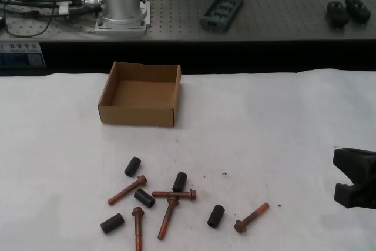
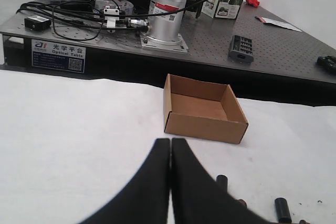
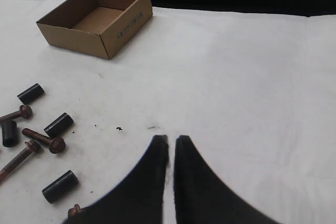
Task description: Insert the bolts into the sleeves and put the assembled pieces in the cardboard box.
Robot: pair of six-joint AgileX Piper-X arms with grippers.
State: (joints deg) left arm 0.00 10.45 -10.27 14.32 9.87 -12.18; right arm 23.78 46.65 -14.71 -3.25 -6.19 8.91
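High view: the cardboard box [image 1: 138, 114] sits open in the upper left centre of the frame on the white-covered table [image 1: 264, 121]. Five bolts [image 1: 126, 190] and five black sleeves [image 1: 133, 166] lie scattered and unassembled in the lower centre, below the box. The right end effector [image 1: 341, 178] is at the right edge of the frame, well apart from the box, with the nearest bolt [image 1: 251, 217] to its lower left.

Left wrist view: the left end effector [image 2: 170, 142] is clenched and holds nothing, its two dark fingers pressed together at the tips. The box [image 2: 205, 125] stands just beyond those tips, slightly off to one side. Two sleeves [image 2: 282, 209] show close beside the fingers.

Right wrist view: the right end effector [image 3: 171, 139] is clenched too, only a thin slit between its fingers, and nothing is gripped. Bolts [image 3: 43, 139] and sleeves [image 3: 59, 125] lie off to one side of the fingers, near but not touching them. The box [image 3: 121, 32] stands farther out on that same side.
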